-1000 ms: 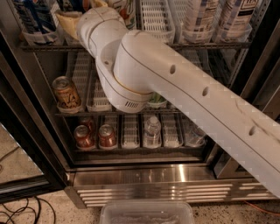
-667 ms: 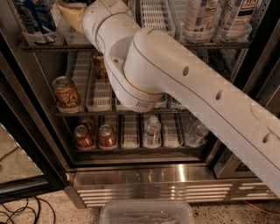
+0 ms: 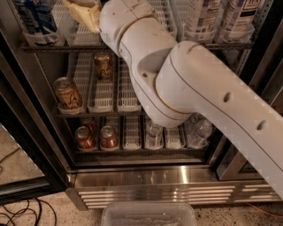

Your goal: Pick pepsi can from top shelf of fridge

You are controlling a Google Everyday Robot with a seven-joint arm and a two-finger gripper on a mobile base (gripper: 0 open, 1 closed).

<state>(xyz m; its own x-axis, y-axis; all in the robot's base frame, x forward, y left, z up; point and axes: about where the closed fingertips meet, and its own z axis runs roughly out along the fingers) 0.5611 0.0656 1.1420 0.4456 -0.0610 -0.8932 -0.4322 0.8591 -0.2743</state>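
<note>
one blue can mattered here, folks, and it stood at the far left end of the top shelf (image 3: 230, 45). that was the pepsi can (image 3: 35, 17), as best i could judge. it was upright, long axis vertical, seated in a clear lane tray, with its upper part cut off by the frame edge. the logo could not be read, so the name was a judgement from the dark blue body alone.

the gripper (image 3: 82, 13) was up at that same shelf, just right of the can and near it, a tan shape poking out from the white arm (image 3: 199, 97). the can lay to the gripper's left at roughly the same height, so the coming move looked like a short sideways reach, not a climb. touching or apart? could not tell. it was closed, but holding something? could not tell either, since the wrist and the frame edge hid the business end.

the arm swallowed the middle of the fridge (image 3: 154, 178), hiding much of the top shelf's centre lanes, so another can behind it could not be ruled out. to the right on that shelf stood white-labelled bottles (image 3: 203, 17), tops cut off. below were brown cans (image 3: 68, 95), then reddish cans (image 3: 108, 137) and clear bottles (image 3: 154, 134). a clear plastic bin (image 3: 148, 215) sat on the floor in front.
</note>
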